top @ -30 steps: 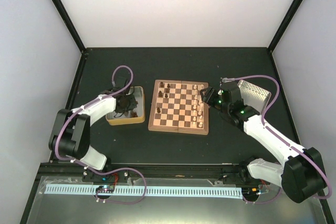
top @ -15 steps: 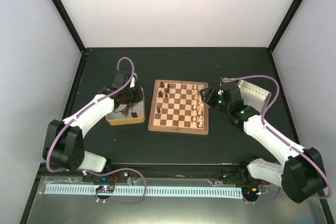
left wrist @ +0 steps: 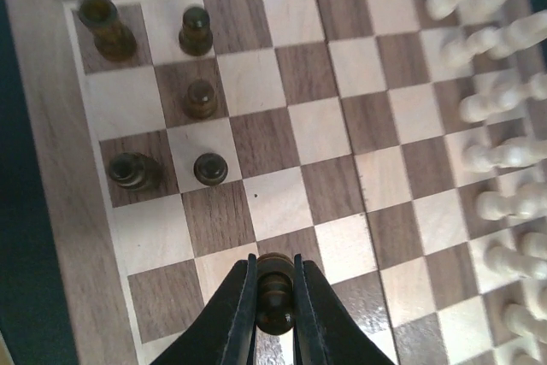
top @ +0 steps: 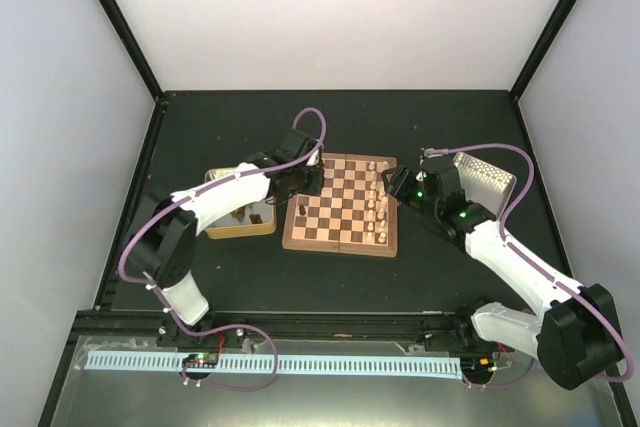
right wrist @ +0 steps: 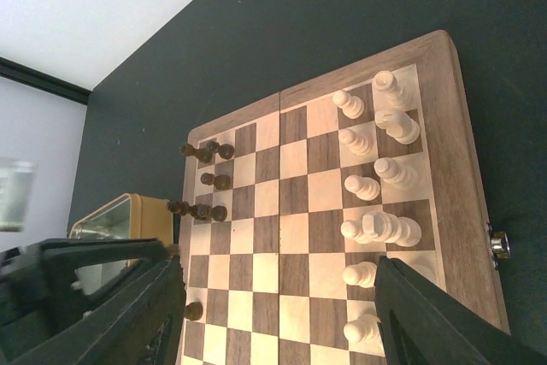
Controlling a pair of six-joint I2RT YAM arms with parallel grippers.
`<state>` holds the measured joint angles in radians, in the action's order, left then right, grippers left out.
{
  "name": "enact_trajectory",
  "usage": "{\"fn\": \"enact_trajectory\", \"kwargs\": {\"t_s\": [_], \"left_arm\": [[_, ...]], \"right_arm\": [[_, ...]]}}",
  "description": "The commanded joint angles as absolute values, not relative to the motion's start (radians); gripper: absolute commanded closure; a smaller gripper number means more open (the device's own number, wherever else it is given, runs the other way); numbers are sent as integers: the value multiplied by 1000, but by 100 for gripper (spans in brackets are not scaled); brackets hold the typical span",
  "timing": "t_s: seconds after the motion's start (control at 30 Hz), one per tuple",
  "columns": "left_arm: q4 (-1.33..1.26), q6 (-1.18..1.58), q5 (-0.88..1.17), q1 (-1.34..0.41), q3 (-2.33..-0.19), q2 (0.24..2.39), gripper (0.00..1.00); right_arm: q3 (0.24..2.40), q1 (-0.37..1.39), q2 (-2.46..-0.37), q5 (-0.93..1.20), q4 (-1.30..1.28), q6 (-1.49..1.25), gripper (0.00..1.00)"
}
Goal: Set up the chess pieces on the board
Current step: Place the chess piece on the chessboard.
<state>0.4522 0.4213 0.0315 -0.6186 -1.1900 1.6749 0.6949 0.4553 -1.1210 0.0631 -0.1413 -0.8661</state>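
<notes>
**Two grippers over the board, one clamped on a dark chessman**

Both fingers [left wrist: 232, 322] of the left gripper [left wrist: 275, 267] are pressed against a dark brown chessman [left wrist: 275, 297], one on each flank, with the piece wedged at their tips. It hangs over the checks close to the board's [left wrist: 47, 126] edge nearest the wrist. Whether its base touches the wood cannot be told.

Ahead of the fingertips and slightly to their left stand five dark pieces [left wrist: 202, 98] in two short files, each on its own square. Farther off, to the right of the fingers, the cream pieces [left wrist: 491, 156] crowd the opposite side of the board, and they are blurred in this view.

From above, the left gripper [top: 303, 180] sits over the board's left rim. Behind its wrist, just beside the board, is the yellowish tin [top: 240, 235], with a few dark chessmen [top: 257, 217] inside.

The right gripper's [right wrist: 280, 297] fingers [right wrist: 111, 305] are spread wide, and only the board and a few chessmen standing on it show between them. Just past the right-hand fingertip are the two files of cream pieces. Well past the left-hand one are the dark ones.

From above, this gripper [top: 392, 185] is at the board's right rim. The perforated tray [top: 490, 177] lies behind its wrist on the dark table [top: 340, 277].
</notes>
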Motion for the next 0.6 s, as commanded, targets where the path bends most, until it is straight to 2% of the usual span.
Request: {"fn": "enact_trajectory", "kwargs": {"t_s": [0.0, 0.57], "left_arm": [[515, 417, -27, -644, -1262, 1769, 93], [580, 421, -104, -650, -1360, 1920, 91]], "right_arm": [[682, 450, -1096, 43, -130, -865, 38], [681, 449, -1092, 39, -135, -864, 38]]}}
